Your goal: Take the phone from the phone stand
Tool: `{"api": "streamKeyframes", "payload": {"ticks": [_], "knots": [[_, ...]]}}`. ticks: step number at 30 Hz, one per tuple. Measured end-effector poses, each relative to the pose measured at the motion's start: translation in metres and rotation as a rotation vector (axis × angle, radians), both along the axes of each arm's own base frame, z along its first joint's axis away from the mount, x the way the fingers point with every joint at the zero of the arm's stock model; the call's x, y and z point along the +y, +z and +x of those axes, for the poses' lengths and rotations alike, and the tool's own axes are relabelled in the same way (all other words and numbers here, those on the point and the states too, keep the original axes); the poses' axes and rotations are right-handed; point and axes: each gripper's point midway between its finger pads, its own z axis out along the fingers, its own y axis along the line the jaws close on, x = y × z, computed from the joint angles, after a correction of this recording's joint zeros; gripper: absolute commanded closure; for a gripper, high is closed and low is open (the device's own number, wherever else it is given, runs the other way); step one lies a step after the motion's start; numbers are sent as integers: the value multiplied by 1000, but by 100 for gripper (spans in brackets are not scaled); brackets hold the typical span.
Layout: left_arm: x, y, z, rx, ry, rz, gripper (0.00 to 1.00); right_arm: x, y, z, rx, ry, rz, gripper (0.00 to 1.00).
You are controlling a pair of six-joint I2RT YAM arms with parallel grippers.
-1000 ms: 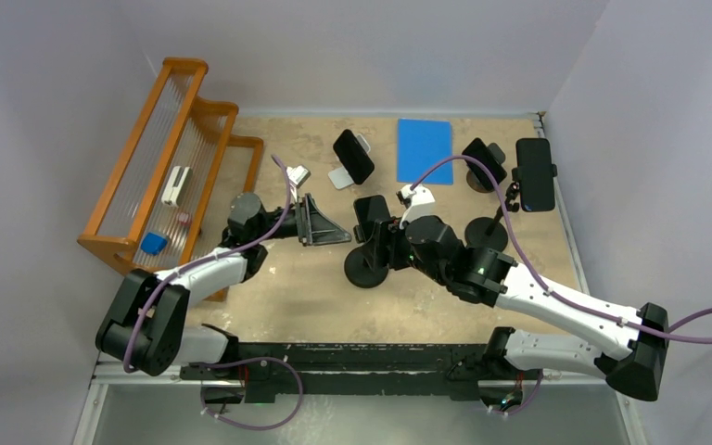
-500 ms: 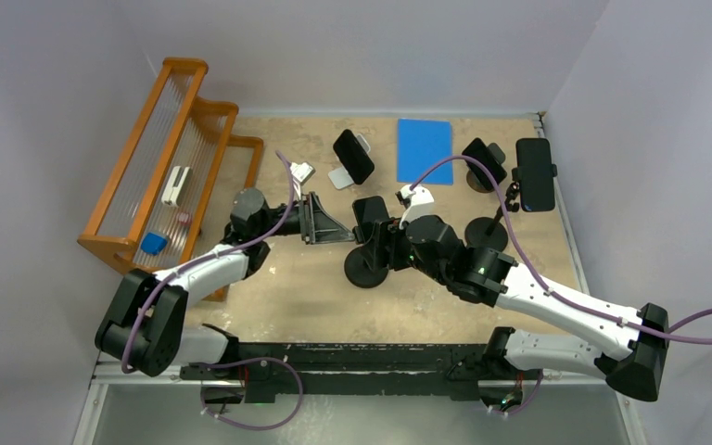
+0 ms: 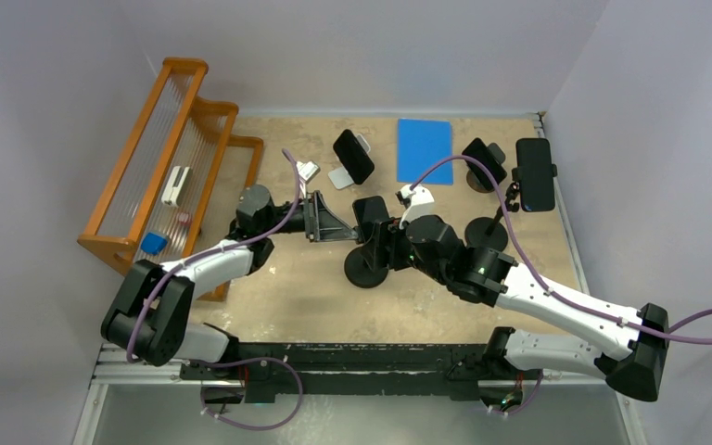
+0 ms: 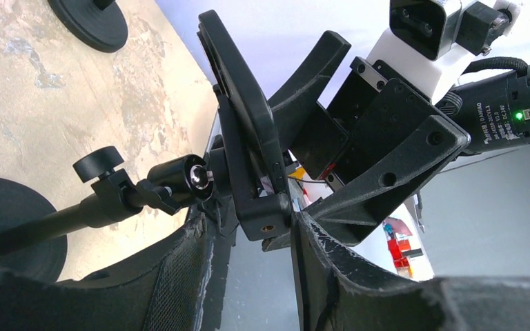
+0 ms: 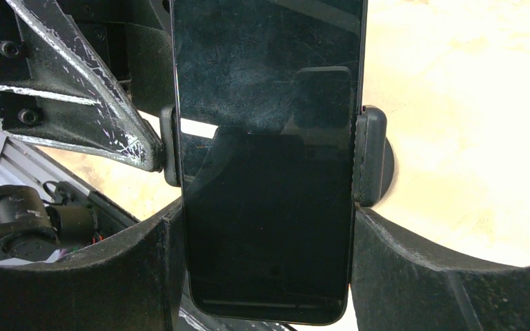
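Black phone (image 5: 269, 138) clamped edge-to-edge by right gripper (image 5: 266, 227); left gripper (image 4: 248, 227) straddles phone stand (image 4: 179, 181) cradle from the left, can't tell if gripping

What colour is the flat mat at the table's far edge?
The mat is plain blue. It shows best in the top external view.

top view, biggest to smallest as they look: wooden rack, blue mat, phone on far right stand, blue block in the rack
1. wooden rack
2. blue mat
3. phone on far right stand, raised nearer the camera, so it may look a little bigger than it is
4. blue block
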Motion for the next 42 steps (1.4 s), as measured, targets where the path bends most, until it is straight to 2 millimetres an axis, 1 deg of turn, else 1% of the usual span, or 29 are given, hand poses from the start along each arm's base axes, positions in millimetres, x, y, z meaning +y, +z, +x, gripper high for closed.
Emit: {"api": "streamKeyframes", "payload": {"ticks": [3, 6, 8, 11, 13, 14, 16, 18, 21, 23, 30, 38, 42], "knots": [[-1, 0, 0, -2, -3, -1, 50, 0, 0, 0, 0, 0, 0, 100], [-2, 1, 0, -7, -5, -1, 51, 0, 0, 0, 1, 2, 0, 100], [-3, 1, 0, -8, -6, 0, 53, 0, 0, 0, 1, 2, 0, 100], [-4, 0, -2, -7, -11, 2, 64, 0, 0, 0, 1, 2, 0, 100], [-5, 1, -2, -12, -13, 1, 75, 1, 1, 0, 1, 4, 7, 100], [-5, 1, -3, -17, -17, 0, 80, 4, 5, 0, -8, 8, 21, 100], [-5, 0, -1, -17, -12, 2, 89, 7, 8, -1, -9, 21, 38, 100], [-6, -2, -1, -16, -11, 5, 94, 7, 7, -3, -4, 30, 39, 100], [-6, -5, 1, -16, -10, 10, 95, 9, 8, -4, 0, 41, 45, 100], [-6, -6, 1, -13, -10, 12, 92, 9, 8, -5, 1, 45, 48, 100], [-5, -8, 1, -4, 8, 31, 71, 9, 17, -9, -7, 59, 74, 100], [3, 8, -6, -59, 64, 53, 54, 13, 28, -19, -9, 122, 109, 100], [9, 14, -8, -81, 101, 75, 45, 16, 42, -24, -29, 165, 133, 100]]}}
